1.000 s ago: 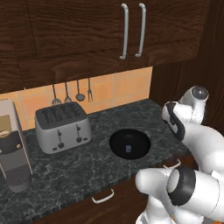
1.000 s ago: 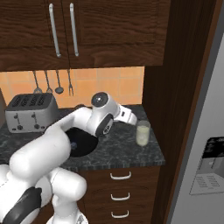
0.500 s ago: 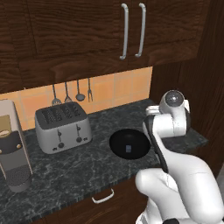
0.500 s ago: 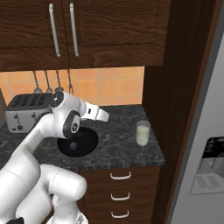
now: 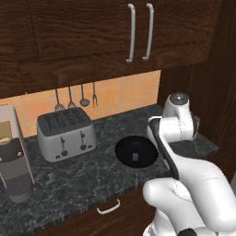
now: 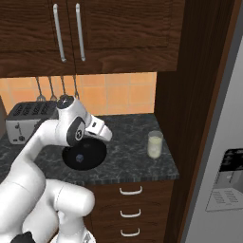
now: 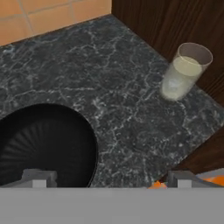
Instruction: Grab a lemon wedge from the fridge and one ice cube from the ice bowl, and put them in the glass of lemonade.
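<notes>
Black ice bowl (image 6: 85, 155) holds the ice cube (image 6: 80, 156); gripper (image 6: 105, 134) is spread wide and empty above it. Glass of lemonade (image 6: 154, 144) stands well apart on the table (image 6: 128, 161). Risk: the tiny cube slips from the fingertips or the bowl gets shoved.

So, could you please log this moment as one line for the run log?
pincer: open, empty, above counter | ice cube: in ice bowl | glass of lemonade: upright on counter
</notes>
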Motion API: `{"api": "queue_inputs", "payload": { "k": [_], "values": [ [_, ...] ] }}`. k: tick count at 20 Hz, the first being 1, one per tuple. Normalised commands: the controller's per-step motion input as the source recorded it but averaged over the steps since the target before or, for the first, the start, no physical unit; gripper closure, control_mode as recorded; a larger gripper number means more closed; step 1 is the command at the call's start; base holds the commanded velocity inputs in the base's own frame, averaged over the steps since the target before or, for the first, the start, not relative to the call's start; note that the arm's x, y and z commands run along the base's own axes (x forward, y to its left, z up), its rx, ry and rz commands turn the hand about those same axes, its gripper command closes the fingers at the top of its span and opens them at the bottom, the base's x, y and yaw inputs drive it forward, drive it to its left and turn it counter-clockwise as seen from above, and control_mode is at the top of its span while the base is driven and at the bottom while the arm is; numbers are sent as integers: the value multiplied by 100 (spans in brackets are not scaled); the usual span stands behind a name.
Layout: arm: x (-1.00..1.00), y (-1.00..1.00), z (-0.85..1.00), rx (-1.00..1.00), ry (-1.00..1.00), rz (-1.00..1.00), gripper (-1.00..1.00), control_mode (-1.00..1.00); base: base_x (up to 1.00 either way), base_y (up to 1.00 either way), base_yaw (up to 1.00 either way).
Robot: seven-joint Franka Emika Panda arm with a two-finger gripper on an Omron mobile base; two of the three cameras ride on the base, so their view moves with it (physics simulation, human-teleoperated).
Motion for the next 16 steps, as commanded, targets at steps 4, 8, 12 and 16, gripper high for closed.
{"api": "queue_inputs", "payload": {
  "k": [4, 8, 12, 16],
  "values": [
    [-83, -4, -14, 22, 0, 5, -100, -100, 0, 0, 0],
    [-61, 0, 57, 5, 6, 3, -100, -100, 0, 0, 0],
    [-60, 0, 44, 1, 8, 3, -100, -100, 0, 0, 0],
    [-56, 0, 13, 6, 0, 6, -100, -100, 0, 0, 0]
  ]
}}
